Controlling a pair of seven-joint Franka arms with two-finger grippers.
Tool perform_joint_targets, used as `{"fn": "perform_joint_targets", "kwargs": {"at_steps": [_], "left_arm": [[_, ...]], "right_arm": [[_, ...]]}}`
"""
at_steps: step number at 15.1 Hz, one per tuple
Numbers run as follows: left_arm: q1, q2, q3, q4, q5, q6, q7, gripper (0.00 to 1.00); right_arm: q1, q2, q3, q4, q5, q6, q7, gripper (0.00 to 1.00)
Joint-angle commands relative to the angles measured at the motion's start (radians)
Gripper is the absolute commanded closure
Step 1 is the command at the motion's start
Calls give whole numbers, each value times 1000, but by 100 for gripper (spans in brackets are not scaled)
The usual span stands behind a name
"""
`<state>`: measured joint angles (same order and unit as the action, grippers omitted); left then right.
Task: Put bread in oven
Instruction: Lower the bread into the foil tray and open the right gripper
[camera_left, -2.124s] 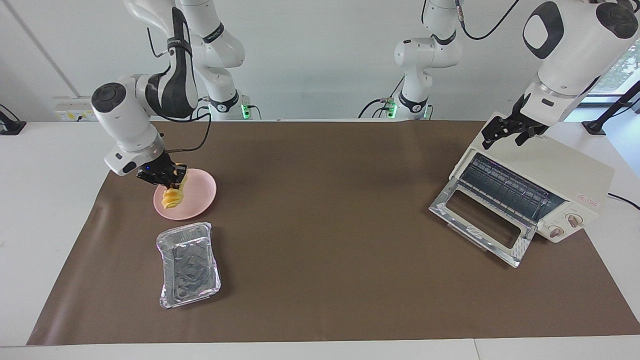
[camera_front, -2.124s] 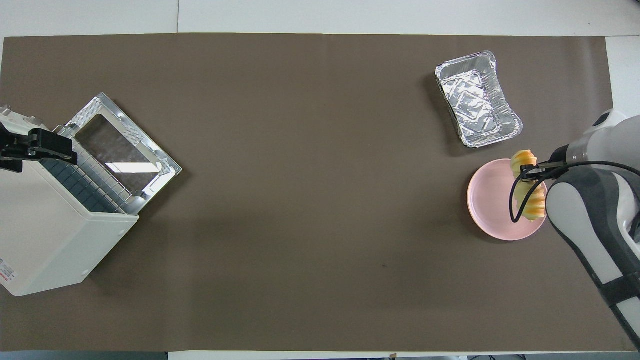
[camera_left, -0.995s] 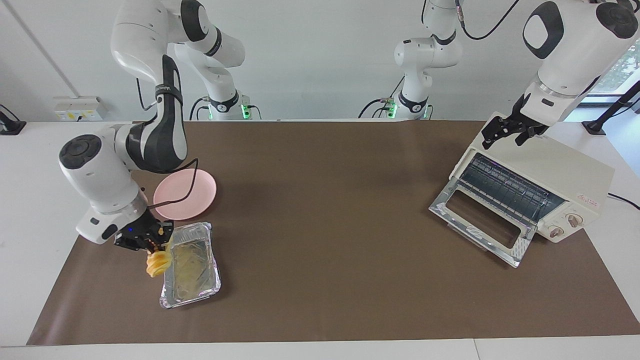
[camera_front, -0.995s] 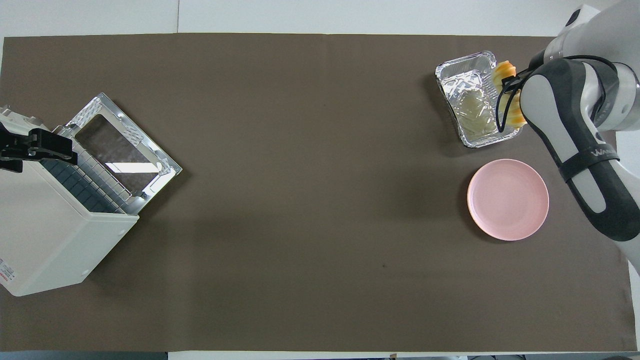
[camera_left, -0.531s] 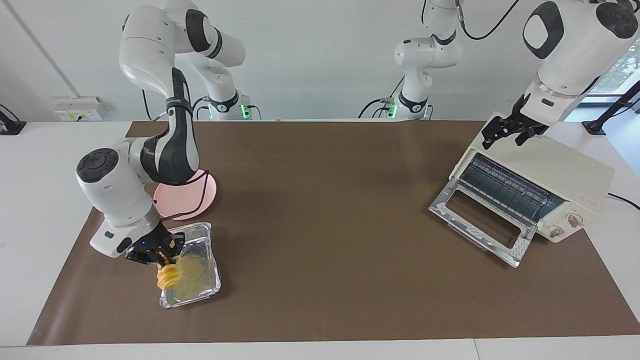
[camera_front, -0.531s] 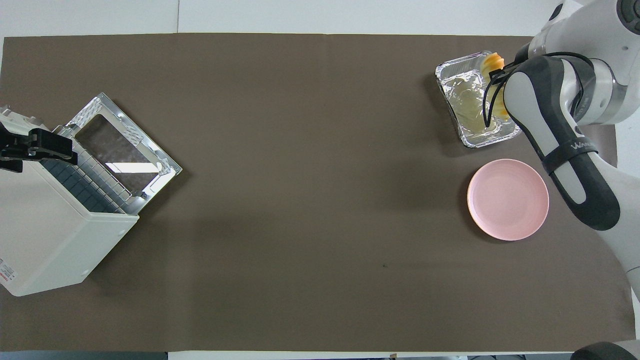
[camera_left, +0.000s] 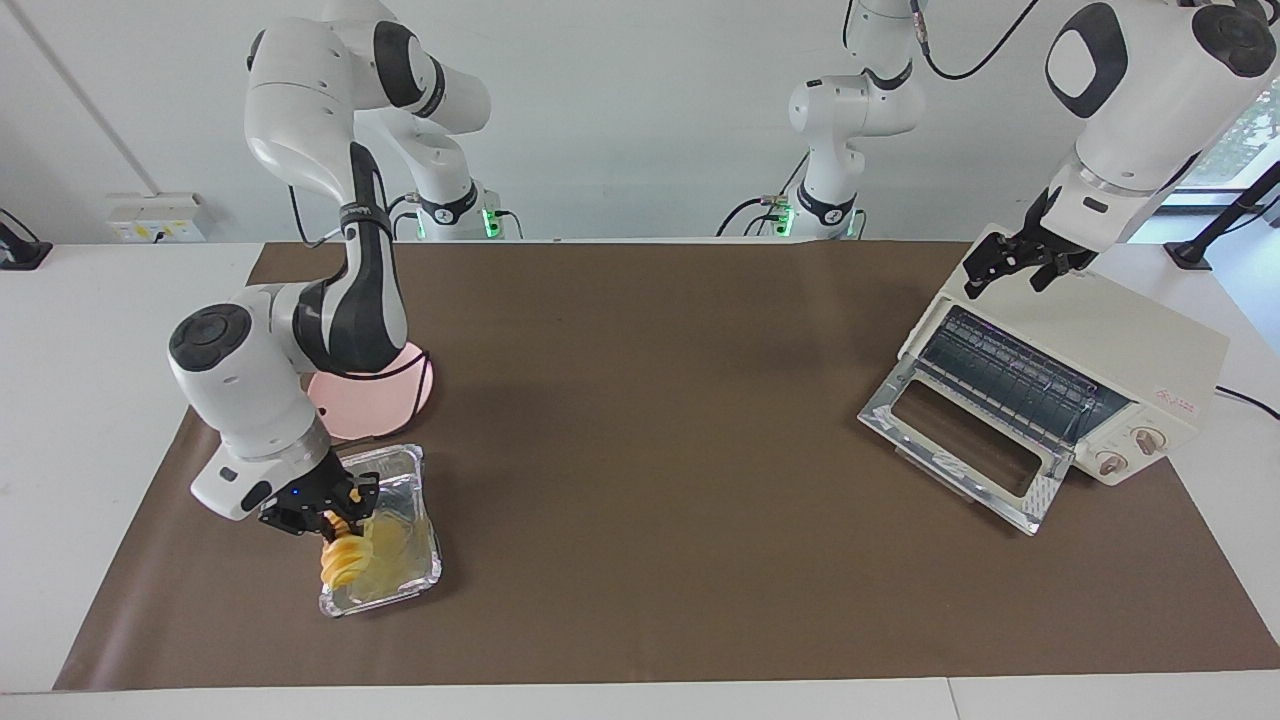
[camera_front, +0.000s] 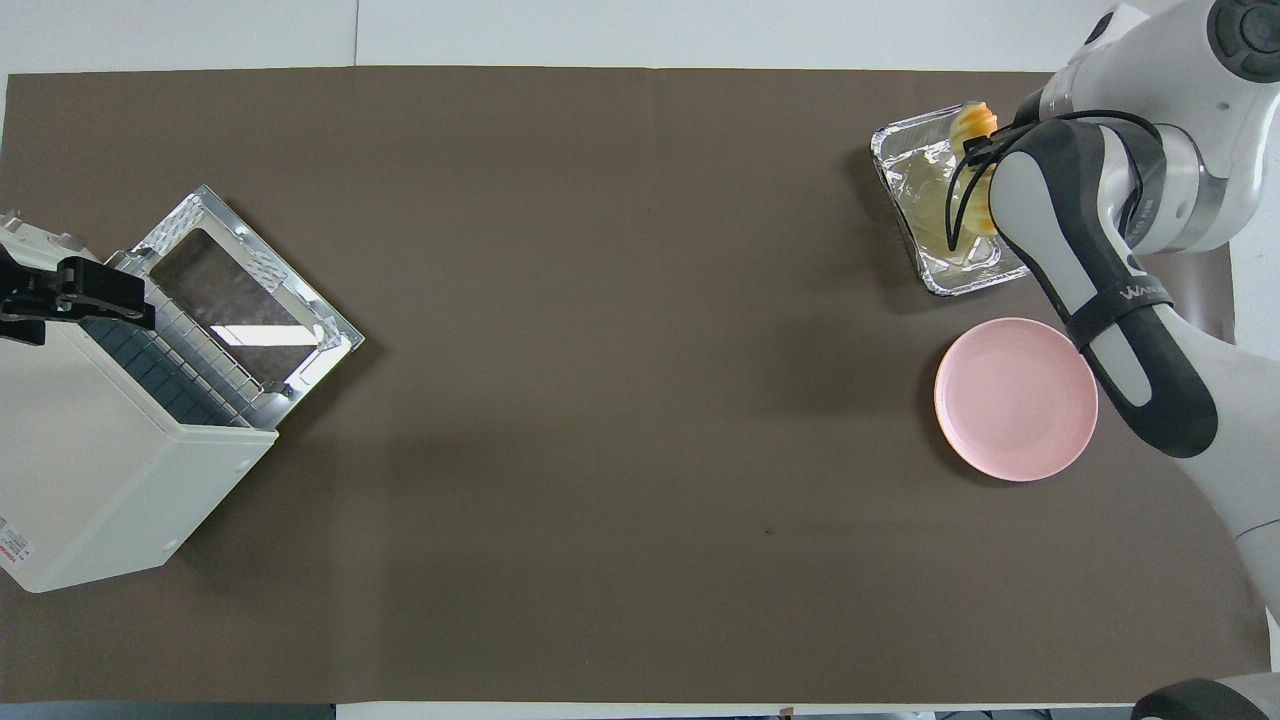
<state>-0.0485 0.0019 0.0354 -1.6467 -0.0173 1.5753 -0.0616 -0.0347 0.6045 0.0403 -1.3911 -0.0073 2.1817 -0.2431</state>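
Note:
The bread (camera_left: 343, 562), a ridged golden-yellow loaf, is held level in my right gripper (camera_left: 327, 517), which is shut on its middle. It is held above the silver foil tray (camera_left: 412, 462), at the tray's edge toward the right arm's end of the table. From overhead most of the bread's length (camera_front: 972, 122) shows past the right arm. The cream oven (camera_left: 1120, 335) stands at the left arm's end with its glass door (camera_left: 965, 445) folded down and the rack showing. My left gripper (camera_left: 1010, 265) waits open just over the oven's top edge above the opening.
A round pink plate (camera_left: 395, 400) lies bare beside the foil tray (camera_front: 905, 135), nearer to the robots. The oven (camera_front: 100, 470) and its lowered door (camera_front: 240, 300) take up one corner of the brown mat (camera_left: 650, 450). White table borders the mat.
My right arm lifted the bread off the pink plate, carried it over the foil tray and still holds it there. The left arm has not moved.

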Motion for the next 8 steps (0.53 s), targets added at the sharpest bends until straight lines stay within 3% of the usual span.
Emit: {"fn": "perform_joint_targets", "kwargs": {"at_steps": [1, 3, 8], "left_arm": [[-8, -23, 6, -16, 16, -6, 3, 0], [-8, -23, 6, -16, 16, -6, 3, 0], [-8, -23, 6, -16, 16, -6, 3, 0]], "right_arm": [[-1, -31, 6, -113, -22, 98, 39, 25], [1, -43, 7, -160, -20, 138, 45, 5], [-1, -46, 7, -157, -19, 126, 45, 2]]}}
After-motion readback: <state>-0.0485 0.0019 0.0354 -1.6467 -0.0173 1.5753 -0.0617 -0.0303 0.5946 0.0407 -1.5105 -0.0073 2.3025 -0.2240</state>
